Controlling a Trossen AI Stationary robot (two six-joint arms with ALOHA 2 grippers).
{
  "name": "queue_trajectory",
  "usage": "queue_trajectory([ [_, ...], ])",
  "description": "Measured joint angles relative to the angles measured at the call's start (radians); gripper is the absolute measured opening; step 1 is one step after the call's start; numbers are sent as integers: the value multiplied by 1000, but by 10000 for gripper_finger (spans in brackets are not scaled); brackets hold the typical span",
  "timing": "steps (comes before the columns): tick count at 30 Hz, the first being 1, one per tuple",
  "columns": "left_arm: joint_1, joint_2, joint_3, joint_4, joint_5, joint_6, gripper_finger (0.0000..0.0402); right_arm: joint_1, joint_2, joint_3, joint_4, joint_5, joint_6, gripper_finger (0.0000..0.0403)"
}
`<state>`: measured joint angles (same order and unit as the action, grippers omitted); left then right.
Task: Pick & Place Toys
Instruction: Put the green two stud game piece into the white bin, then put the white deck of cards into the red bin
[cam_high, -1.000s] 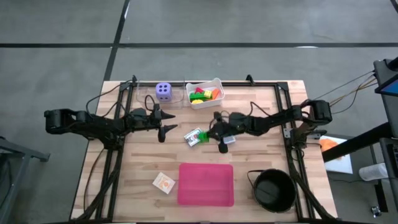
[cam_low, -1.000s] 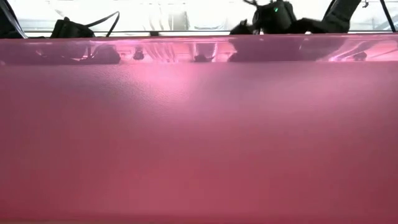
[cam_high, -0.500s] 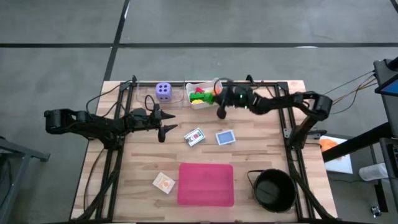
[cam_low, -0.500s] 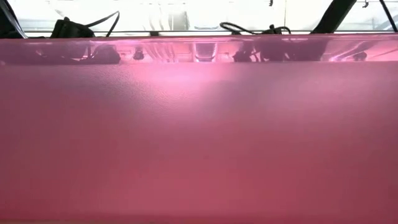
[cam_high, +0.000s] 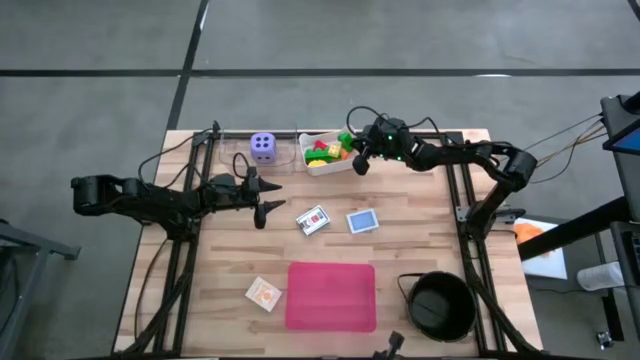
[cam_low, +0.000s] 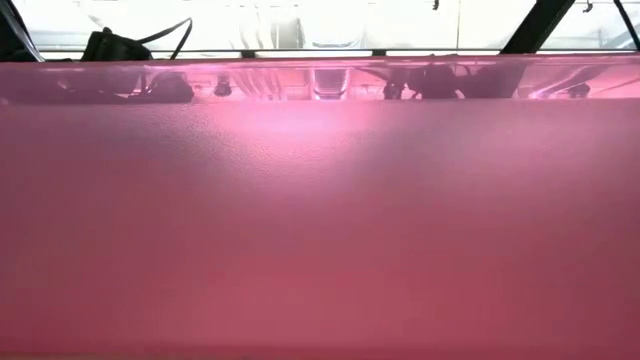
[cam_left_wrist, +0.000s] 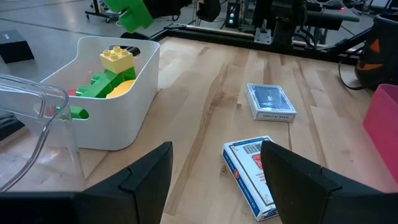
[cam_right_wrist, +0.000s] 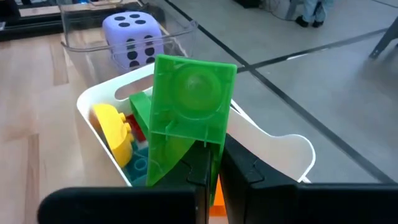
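Green block (cam_right_wrist: 186, 118) pinched in right end effector (cam_right_wrist: 211, 163) above tub (cam_right_wrist: 273, 140).

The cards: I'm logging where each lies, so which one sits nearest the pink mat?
The orange card, lying just beside the pink mat; the white card and blue card lie farther away.

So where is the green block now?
In the high view, the green block is held by the right gripper over the white tub, at its right end.
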<state>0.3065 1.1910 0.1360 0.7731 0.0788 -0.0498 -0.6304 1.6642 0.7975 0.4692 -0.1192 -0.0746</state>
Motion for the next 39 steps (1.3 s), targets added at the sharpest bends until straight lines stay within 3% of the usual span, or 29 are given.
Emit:
queue_trajectory([
  [9, 0, 0, 0, 0, 0, 0, 245, 0, 0, 0, 1, 3, 7, 28],
  [20, 0, 0, 0, -4, 0, 0, 245, -1, 14, 0, 1, 37, 23, 186],
  [26, 0, 0, 0, -10, 0, 0, 245, 0, 39, 0, 3, 37, 32, 244],
  [32, 0, 0, 0, -10, 0, 0, 245, 12, 55, -2, 77, -4, 34, 266],
  [39, -1, 0, 0, -10, 0, 0, 245, 70, 55, -48, 351, -107, 26, 267],
])
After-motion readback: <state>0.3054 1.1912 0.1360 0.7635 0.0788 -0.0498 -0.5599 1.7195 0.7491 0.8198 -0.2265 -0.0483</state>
